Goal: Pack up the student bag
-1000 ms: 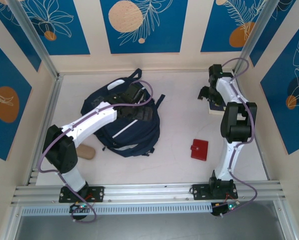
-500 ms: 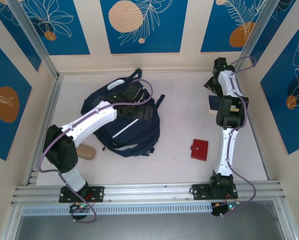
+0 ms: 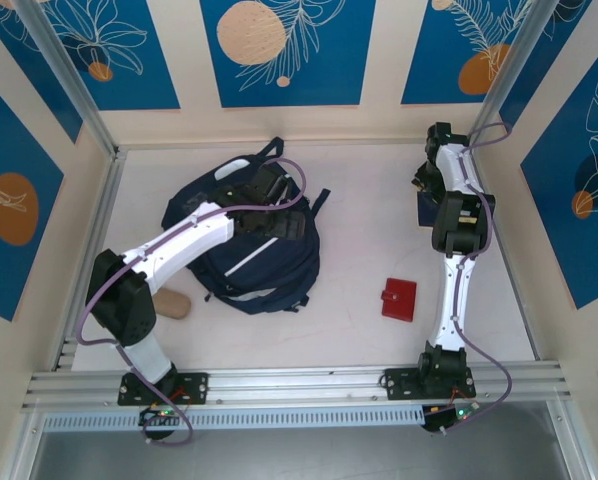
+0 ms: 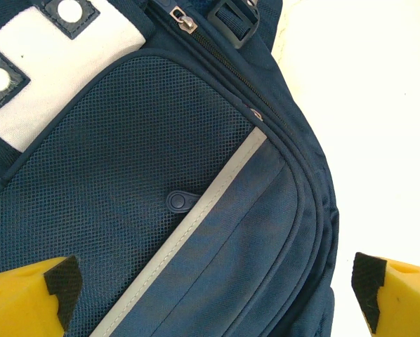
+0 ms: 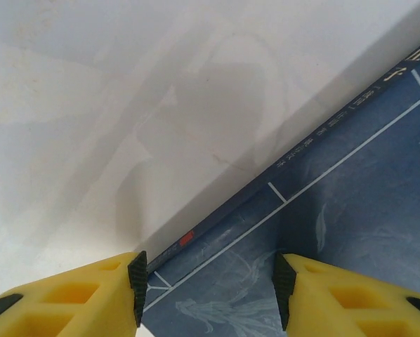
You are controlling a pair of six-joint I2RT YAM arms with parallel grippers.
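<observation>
- Navy fabric with a thin pale stripe: the student bag (image 3: 264, 268) lies flat on the left half of the white table (image 3: 364, 240), front side up. Your left arm reaches across it.
- From the left wrist you see the bag's mesh pocket (image 4: 112, 175), a white-grey patch (image 4: 55, 63) at the upper left and a metal zip pull (image 4: 188, 24) near the top edge.
- Your left gripper (image 4: 215, 281) hovers over that pocket with its yellow fingers spread wide.
- Your right gripper (image 5: 206, 284) is at the far right of the table, well apart from the bag. Its fingers stand partly apart, one over bare table and the other over the cover of a flat navy booklet (image 5: 336, 210).
- A red wallet (image 3: 399, 298) lies between the bag and your right arm.
- A tan oblong object (image 3: 172, 303) sits just beside the bag's near-left edge; you cannot tell what it is.
</observation>
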